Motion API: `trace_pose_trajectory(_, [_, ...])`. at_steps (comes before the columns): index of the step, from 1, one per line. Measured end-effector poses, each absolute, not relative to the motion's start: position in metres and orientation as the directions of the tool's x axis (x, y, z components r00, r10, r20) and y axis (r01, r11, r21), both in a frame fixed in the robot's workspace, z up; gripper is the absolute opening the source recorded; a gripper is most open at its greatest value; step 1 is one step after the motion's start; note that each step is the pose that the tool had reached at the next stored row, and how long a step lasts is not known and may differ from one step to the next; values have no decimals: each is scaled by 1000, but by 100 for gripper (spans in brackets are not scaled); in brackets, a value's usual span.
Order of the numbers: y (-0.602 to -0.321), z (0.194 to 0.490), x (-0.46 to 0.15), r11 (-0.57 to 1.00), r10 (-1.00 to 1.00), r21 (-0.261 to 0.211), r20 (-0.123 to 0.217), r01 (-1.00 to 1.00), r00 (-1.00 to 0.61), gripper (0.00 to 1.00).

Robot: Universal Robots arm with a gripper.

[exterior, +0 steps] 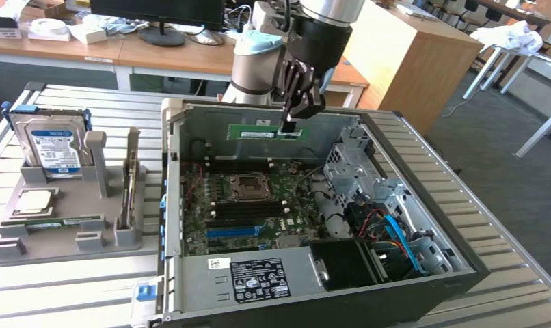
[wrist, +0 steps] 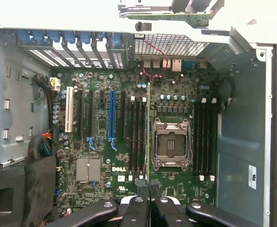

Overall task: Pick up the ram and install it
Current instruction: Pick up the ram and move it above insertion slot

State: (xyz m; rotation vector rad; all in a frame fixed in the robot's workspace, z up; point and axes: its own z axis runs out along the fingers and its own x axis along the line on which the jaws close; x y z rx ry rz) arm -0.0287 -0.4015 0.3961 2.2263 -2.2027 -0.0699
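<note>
The end effector [exterior: 292,127] is clenched on one end of the ram [exterior: 257,132], which stretches level away from it, edge down, parallel to the slots [wrist: 137,137] below.

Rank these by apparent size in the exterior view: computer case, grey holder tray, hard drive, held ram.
1. computer case
2. grey holder tray
3. hard drive
4. ram, long but thin; it hangs above the case, so nearness to the camera may enlarge it.

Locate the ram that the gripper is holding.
In the exterior view the ram hangs from the shut gripper over the open computer case, near its far wall, above the motherboard and its CPU socket.
</note>
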Motion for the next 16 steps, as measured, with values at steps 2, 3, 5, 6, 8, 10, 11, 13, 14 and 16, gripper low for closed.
trace_pose_trajectory(2, [-401, 396, -29, -11, -1000, 38, -25, -999, 10, 11])
trace_pose_trajectory(3, [-401, 395, -29, -11, -1000, 38, -25, -999, 10, 11])
trace_pose_trajectory(5, [-401, 395, -29, -11, -1000, 38, -25, -999, 10, 11])
trace_pose_trajectory(6, [-401, 395, -29, -11, -1000, 38, -25, -999, 10, 11])
trace_pose_trajectory(8, [-401, 394, -29, -11, -1000, 38, -25, -999, 10, 11])
trace_pose_trajectory(10, [-401, 394, -29, -11, -1000, 38, -25, -999, 10, 11])
trace_pose_trajectory(11, [-401, 394, -29, -11, -1000, 38, -25, -999, 10, 11])
trace_pose_trajectory(13, [-401, 393, -29, -11, -1000, 38, -26, -999, 10, 11])
trace_pose_trajectory(14, [-401, 393, -29, -11, -1000, 38, -25, -999, 10, 11])
trace_pose_trajectory(16, [-401, 392, -29, -11, -1000, 38, -26, -999, 10, 11])
